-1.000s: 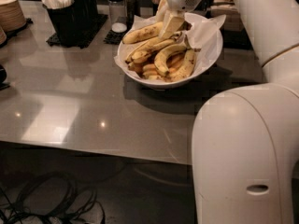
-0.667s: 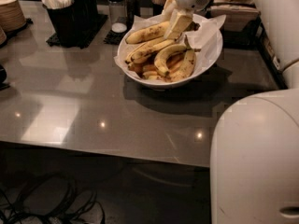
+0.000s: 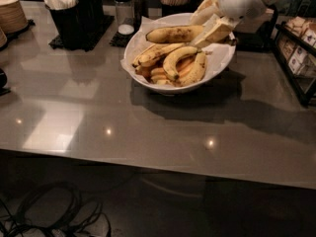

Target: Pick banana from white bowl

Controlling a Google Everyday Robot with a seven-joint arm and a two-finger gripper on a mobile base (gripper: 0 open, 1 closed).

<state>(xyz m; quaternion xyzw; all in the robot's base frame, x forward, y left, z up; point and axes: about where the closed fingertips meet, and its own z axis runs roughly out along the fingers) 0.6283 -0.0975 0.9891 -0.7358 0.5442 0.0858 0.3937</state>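
The white bowl, lined with white paper, stands on the grey table toward the back. The long freckled banana lies across the top of the pile, near the bowl's far rim. My gripper reaches in from the upper right, and its pale fingers are closed around the banana's right end. Several other bananas lie below it in the bowl, among them a short, strongly curved one.
A black holder with white utensils and shakers stand behind the bowl to the left. A stack of brown bowls is at the far left. A shelf stands at the right. Cables lie on the floor before the table edge.
The arm's big white body has left the right foreground. The gripper stays on the freckled banana's end, now sitting a little higher on the pile.
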